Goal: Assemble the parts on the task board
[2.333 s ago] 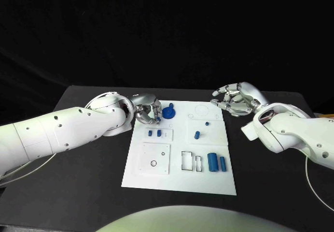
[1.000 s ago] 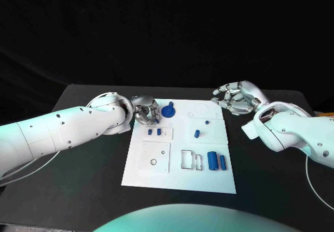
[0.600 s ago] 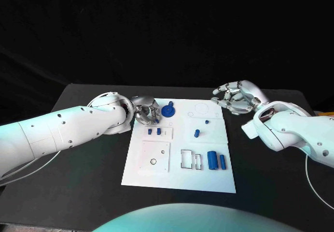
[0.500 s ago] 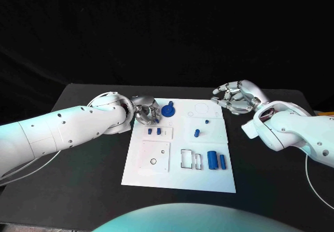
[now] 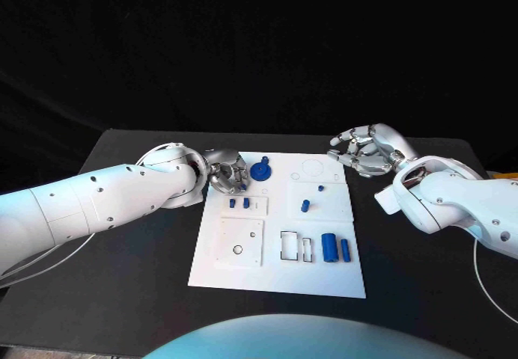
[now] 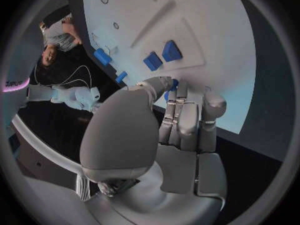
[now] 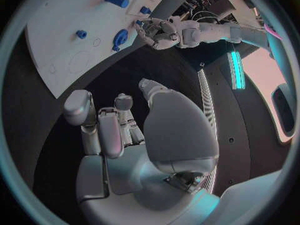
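Task board (image 5: 283, 275): you have the white plate lying flat at the middle of the black worktop (image 5: 129, 299), long side running away from you.

Parts on the board:
- Blue knobbed disc (image 5: 263, 172), far left corner, right beside the left hand.
- 2 small blue blocks (image 5: 239, 202), side by side, just nearer than the disc; you see them again in the left wrist view (image 6: 161, 55).
- Small blue peg (image 5: 305, 205), mid-board, with a tiny blue piece (image 5: 322, 189) just beyond it.
- 2 blue cylinders (image 5: 336, 250), lying side by side near the right edge, next to a dark-outlined rectangular slot (image 5: 293, 246).

Left hand (image 5: 227, 173): at the board's far left edge, its fingers (image 6: 181, 117) curled in toward the disc. A bit of blue shows at the fingertips, but you cannot tell whether they grip it or only touch it.

Right hand (image 5: 367, 151): off the board's far right corner, above the worktop, its fingers (image 7: 100, 127) curled inward and holding nothing.
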`<control>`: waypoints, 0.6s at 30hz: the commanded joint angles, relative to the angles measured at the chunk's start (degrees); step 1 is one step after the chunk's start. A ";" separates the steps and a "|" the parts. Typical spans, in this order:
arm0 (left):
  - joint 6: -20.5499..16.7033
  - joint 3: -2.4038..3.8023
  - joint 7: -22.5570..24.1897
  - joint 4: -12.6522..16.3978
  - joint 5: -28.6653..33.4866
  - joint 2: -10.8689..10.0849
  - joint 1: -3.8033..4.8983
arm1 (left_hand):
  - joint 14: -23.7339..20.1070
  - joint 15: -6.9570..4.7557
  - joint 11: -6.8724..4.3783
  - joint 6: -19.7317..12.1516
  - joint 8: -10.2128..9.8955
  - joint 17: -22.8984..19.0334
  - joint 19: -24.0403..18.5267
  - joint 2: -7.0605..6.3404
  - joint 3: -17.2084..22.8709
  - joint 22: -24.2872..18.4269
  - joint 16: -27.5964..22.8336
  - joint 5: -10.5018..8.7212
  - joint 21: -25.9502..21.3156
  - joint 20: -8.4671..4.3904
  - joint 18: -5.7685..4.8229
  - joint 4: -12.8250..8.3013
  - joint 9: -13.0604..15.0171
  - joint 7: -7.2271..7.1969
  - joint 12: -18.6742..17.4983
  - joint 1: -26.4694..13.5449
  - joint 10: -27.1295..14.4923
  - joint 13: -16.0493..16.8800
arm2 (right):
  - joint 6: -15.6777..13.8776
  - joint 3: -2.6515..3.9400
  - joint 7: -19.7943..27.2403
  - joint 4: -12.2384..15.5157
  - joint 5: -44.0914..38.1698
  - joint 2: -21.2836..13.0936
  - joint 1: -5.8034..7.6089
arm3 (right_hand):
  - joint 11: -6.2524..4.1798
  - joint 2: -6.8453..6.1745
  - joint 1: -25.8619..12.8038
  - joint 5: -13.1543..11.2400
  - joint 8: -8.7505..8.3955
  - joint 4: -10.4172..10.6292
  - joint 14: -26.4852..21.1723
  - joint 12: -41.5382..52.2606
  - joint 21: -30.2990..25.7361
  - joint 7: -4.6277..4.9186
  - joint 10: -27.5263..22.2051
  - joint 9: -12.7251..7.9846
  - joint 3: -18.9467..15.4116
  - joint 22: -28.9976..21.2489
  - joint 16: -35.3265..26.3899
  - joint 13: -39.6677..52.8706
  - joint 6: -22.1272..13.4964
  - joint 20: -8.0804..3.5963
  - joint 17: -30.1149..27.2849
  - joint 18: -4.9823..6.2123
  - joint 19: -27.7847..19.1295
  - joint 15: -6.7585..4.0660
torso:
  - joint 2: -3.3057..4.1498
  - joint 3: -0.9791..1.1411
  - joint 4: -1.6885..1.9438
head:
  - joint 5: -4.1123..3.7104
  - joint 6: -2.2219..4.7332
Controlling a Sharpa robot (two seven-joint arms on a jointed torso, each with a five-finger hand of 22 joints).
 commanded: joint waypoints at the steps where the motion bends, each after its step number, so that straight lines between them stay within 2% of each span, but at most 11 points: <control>1: 0.91 -0.13 -0.53 0.22 0.01 0.01 -0.25 | 0.00 0.62 0.18 -0.98 -0.74 0.00 -0.25 -0.13 0.02 0.05 0.33 -0.09 -0.17 0.01 -0.63 -0.42 -0.24 0.07 -0.38 -0.59 -0.47 0.19 | 0.70 -0.01 0.17 0.06 -0.33 -0.01 -0.04 | -0.01 0.39 0.01 0.18 0.35 0.21 -0.40 0.00 -0.37 -0.06 -0.42 0.07 0.01 -0.01 -0.18 -0.06 -0.41 0.11 0.05 0.42 -0.23 0.05 | -0.02 0.00 0.04 | -0.05 0.01; 10: 0.35 -0.12 -0.97 0.43 0.01 -0.26 -0.32 | -0.22 0.79 0.32 -3.01 -2.20 -0.42 -0.30 -0.61 -0.05 0.05 0.42 0.01 -0.20 0.12 -0.60 -0.33 -0.64 0.31 -0.38 -1.51 -0.89 0.51 | 0.71 -0.01 0.16 0.08 -0.33 -0.08 -0.04 | -0.01 0.39 0.01 0.18 0.35 0.21 -0.40 0.00 -0.37 -0.06 -0.42 0.07 0.01 -0.01 -0.18 -0.06 -0.41 0.11 0.05 0.42 -0.23 0.05 | 0.02 -0.03 0.00 | -0.06 0.07; 18: 0.18 -0.12 -1.40 0.68 0.04 -0.52 -0.34 | -0.87 0.56 0.00 -5.58 -3.16 -1.69 -1.62 -0.82 -0.05 -1.48 0.21 0.04 -1.18 0.02 -0.25 -0.55 -0.91 0.27 0.03 -1.80 -1.44 1.02 | 0.60 -0.01 0.13 0.08 -0.40 -0.15 -0.04 | -0.01 0.49 0.05 0.20 0.41 0.17 -0.40 0.08 -0.37 -0.06 -0.46 0.08 -0.15 0.07 -0.21 -0.13 -0.47 0.10 0.04 0.39 -0.11 0.05 | -0.01 -0.01 0.03 | -0.06 0.05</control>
